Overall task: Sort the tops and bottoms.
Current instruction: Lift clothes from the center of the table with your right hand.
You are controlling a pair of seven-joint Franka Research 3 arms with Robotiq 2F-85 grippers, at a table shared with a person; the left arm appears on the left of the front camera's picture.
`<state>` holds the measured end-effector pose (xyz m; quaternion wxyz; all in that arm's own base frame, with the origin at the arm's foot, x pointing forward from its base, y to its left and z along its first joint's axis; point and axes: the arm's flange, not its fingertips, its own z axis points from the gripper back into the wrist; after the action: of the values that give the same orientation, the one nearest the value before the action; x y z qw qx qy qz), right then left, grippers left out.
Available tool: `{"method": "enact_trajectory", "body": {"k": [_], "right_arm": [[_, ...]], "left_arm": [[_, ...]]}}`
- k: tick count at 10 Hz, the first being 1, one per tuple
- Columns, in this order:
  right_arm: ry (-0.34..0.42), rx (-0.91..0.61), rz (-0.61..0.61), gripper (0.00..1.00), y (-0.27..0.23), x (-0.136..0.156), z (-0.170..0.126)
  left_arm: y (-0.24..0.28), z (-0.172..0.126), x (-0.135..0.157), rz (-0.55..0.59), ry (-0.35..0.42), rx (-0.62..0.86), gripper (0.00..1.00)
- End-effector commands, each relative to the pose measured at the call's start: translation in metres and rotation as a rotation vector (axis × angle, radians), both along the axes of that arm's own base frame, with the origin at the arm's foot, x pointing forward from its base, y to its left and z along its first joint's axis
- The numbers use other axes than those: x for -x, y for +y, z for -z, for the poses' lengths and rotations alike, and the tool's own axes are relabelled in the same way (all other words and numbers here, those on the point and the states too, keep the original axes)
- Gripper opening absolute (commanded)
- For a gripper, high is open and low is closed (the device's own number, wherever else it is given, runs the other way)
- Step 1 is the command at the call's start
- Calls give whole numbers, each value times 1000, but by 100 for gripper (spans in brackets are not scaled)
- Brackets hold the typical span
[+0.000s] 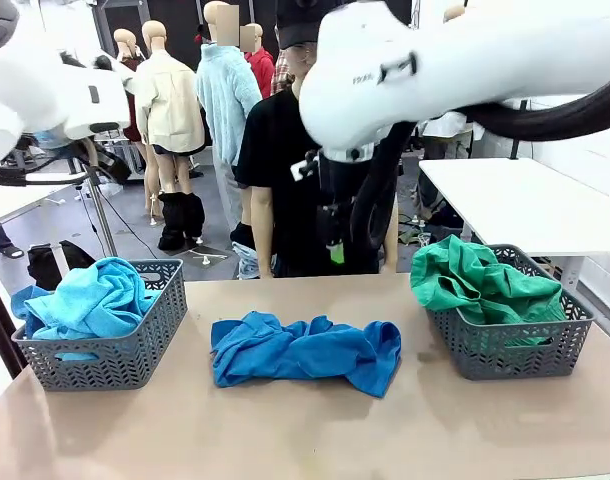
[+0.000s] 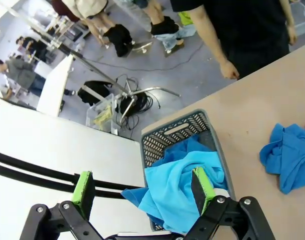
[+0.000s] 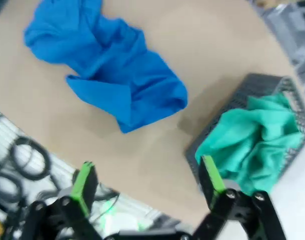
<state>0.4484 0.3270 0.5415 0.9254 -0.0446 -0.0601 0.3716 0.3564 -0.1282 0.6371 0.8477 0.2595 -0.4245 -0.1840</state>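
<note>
My left end effector (image 2: 142,184) and right end effector (image 3: 147,176) gape empty; I'd pinch a raised middle fold of the soft, light, limp royal-blue top (image 1: 305,352) on the desk (image 1: 285,430)

One top (image 1: 90,300) lies in the left basket (image 1: 135,358), bottoms (image 1: 480,285) in the right basket (image 1: 515,352), another top (image 1: 300,350) between.

Even bright light; blurry right wrist view.
</note>
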Motion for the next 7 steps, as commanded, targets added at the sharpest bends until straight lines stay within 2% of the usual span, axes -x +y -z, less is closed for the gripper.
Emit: {"method": "enact_trajectory", "body": {"k": [1,4,6,7], "right_arm": [[-16,67,-91,100,2,-13,8],[64,67,-179,100,5,-6,56],[47,100,-144,100,8,-11,85],[17,83,-133,100,7,-8,90]], "left_arm": [[61,-8,-5,-71,12,30,100],[166,-12,25,-190,70,181,100],[227,-16,43,-220,89,286,100],[255,-14,62,-239,93,346,100]]}}
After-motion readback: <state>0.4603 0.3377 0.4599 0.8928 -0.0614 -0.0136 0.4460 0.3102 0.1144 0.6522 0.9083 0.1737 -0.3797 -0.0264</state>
